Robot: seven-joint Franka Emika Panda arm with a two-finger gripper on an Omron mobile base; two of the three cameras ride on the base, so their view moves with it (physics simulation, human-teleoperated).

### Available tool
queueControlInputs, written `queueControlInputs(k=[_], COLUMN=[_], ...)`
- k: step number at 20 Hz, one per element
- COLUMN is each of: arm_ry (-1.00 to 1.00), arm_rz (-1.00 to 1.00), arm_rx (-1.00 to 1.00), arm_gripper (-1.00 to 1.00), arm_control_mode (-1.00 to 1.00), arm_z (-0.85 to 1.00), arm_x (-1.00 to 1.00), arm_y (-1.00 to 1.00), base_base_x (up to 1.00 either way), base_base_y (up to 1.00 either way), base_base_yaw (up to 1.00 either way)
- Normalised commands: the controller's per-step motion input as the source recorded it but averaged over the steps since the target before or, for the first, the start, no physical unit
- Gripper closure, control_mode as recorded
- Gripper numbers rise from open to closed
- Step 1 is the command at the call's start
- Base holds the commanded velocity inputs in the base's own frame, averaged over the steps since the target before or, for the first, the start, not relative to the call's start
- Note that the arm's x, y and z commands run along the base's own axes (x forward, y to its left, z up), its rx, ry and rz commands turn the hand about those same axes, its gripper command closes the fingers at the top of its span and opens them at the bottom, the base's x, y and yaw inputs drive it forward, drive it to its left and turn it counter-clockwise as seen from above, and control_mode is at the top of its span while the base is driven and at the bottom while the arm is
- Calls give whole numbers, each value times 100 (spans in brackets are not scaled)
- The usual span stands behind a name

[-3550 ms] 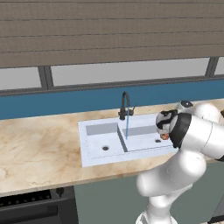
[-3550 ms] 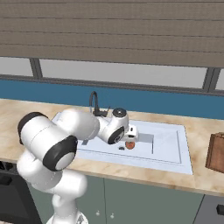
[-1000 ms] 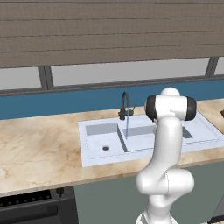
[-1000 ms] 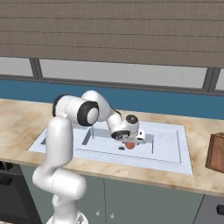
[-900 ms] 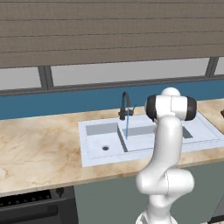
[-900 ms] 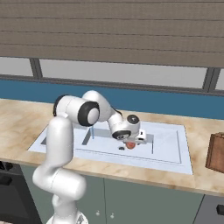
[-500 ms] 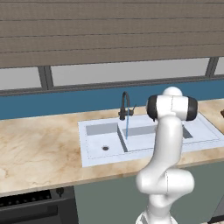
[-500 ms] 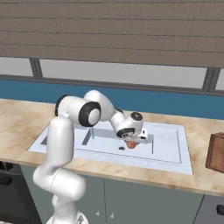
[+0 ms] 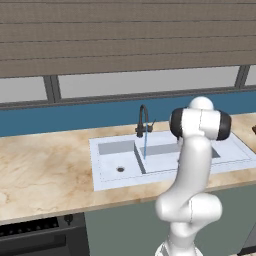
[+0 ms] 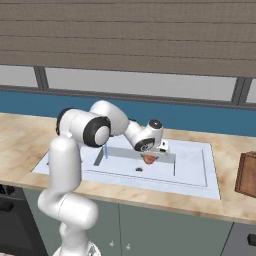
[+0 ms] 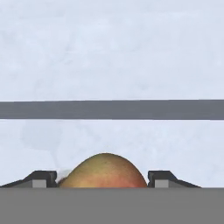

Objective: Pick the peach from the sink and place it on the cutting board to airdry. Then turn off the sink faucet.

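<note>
The peach [image 11: 104, 171] now sits squeezed between the two finger tips [image 11: 41, 178], where a second ago the gripper [image 10: 151, 156] stood spread wide above it. It is round, orange-red below and yellowish on top. It sits low in the sink [image 10: 210, 172], in the basin that the faucet [image 9: 142, 120] runs into, just beside the dark drain [image 10: 139, 170]. Water is running from the faucet.

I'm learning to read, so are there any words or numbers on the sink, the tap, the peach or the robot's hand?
None: no words, numbers or signs can be read anywhere.
The sink, the tap, the peach between the robot's hand and the wooden board are all plain.
</note>
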Motion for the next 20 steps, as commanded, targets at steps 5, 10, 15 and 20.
queueControlInputs(k=[5,10,15,20], arm_ry=[0,0,-1,-1], arm_rz=[0,0,0,0], arm_rx=[0,0,0,0], arm_gripper=[100,100,100,100], arm_control_mode=[-100,-100,-100,-100], arm_z=[43,36,36,47], arm_x=[-22,-32,-39,-43], arm_y=[1,0,0,0], base_base_x=[0,0,0,0], base_base_y=[0,0,0,0], base_base_yaw=[0,0,0,0])
